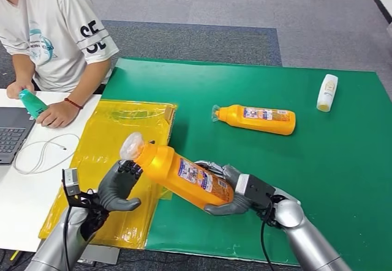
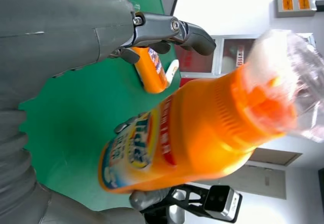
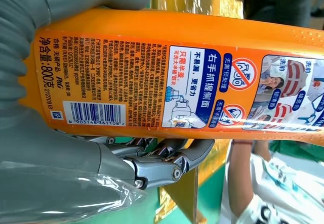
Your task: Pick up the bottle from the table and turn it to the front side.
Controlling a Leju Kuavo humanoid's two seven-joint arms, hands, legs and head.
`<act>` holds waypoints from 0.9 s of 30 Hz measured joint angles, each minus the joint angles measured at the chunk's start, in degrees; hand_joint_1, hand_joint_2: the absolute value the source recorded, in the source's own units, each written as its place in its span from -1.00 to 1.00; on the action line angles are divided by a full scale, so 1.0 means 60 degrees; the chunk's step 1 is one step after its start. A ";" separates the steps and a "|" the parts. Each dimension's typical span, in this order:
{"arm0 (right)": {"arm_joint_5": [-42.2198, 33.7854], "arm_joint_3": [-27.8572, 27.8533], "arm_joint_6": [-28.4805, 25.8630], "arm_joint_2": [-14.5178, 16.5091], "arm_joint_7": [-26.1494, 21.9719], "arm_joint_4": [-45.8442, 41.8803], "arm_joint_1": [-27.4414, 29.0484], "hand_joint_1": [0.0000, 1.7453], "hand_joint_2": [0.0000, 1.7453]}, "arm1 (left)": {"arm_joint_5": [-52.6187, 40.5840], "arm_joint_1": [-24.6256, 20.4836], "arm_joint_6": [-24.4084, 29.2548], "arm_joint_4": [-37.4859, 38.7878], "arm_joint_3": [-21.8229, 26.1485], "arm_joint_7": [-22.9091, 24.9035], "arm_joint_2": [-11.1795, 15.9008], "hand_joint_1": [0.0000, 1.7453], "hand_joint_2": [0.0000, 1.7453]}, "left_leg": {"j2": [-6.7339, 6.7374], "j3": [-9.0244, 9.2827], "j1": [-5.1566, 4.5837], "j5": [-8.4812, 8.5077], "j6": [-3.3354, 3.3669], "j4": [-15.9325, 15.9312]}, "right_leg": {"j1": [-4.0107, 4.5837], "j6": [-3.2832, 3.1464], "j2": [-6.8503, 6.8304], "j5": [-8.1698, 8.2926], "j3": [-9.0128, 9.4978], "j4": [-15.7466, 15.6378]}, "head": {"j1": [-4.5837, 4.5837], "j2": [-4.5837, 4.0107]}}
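Over on the left side, a person [image 1: 55, 32] sat at the white desk [image 1: 23, 204] beside a laptop [image 1: 11, 133], holding a small green bottle [image 1: 32, 103]. Next came a yellow bag [image 1: 116, 130] lying flat at the edge of the green table [image 1: 342, 161]. The robot's left hand [image 1: 117, 185] was up by the cap end of the orange bottle [image 1: 185, 176], fingers spread and not gripping anything, as far as could be seen. The pickup part looked done: the bottle was off the table, tilted, cap toward the left, base wrapped by the right hand [image 1: 228, 191], which gripped it firmly. The right wrist view showed the barcode and small print, so probably the back label; the turn to the front seemed unfinished. Further right, a second orange bottle [image 1: 256, 119] lay on its side, and a small white bottle [image 1: 327, 92] sat near the far corner.
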 joint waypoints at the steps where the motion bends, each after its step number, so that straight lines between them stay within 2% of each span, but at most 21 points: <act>1: 0.0023 0.0076 -0.0022 0.0007 0.0000 0.0039 -0.0008 1.00 1.00 | 0.0000 -0.0015 -0.0002 0.0018 0.0000 0.0000 0.0015 -1.00 1.00 | 0.0000 0.0000 0.0000 0.0000 0.0000 0.0000 | 0.0000 0.0000 0.0000 0.0000 0.0000 0.0000 | 0.0000 -0.0001; 11: 0.0028 0.0560 -0.0269 0.0114 -0.0076 0.0275 -0.0001 1.00 1.00 | 0.0174 -0.0068 -0.0282 0.0077 0.0000 -0.0005 0.0130 -1.00 1.00 | 0.0000 -0.0002 0.0000 -0.0001 0.0000 0.0000 | 0.0000 0.0000 0.0000 -0.0001 -0.0002 0.0000 | -0.0001 0.0001; 16: -0.0128 0.0772 -0.0220 0.0221 -0.0124 0.0373 -0.0034 1.00 1.00 | 0.0520 -0.0202 -0.0919 0.0077 0.0000 -0.0011 0.0089 -1.00 1.00 | 0.0000 -0.0001 0.0000 0.0001 -0.0001 0.0000 | 0.0000 -0.0001 0.0000 0.0000 -0.0002 0.0000 | -0.0001 -0.0002; 22: -0.0404 0.1048 0.0015 0.0470 -0.0090 0.0571 -0.0310 1.00 1.00 | 0.0937 -0.0579 -0.1939 0.0168 -0.0001 -0.0011 -0.0198 -1.00 1.00 | 0.0000 -0.0001 0.0000 0.0005 0.0001 0.0000 | 0.0000 0.0000 0.0000 0.0002 -0.0001 0.0001 | 0.0001 -0.0002; 27: -0.0555 0.1243 0.0145 0.0669 -0.0003 0.0693 -0.0582 1.00 1.00 | 0.1088 -0.0917 -0.2204 0.0449 -0.0004 -0.0011 -0.0525 -1.00 1.00 | 0.0000 0.0000 0.0000 0.0007 0.0002 0.0000 | 0.0000 0.0000 0.0000 0.0003 -0.0001 0.0001 | 0.0001 -0.0001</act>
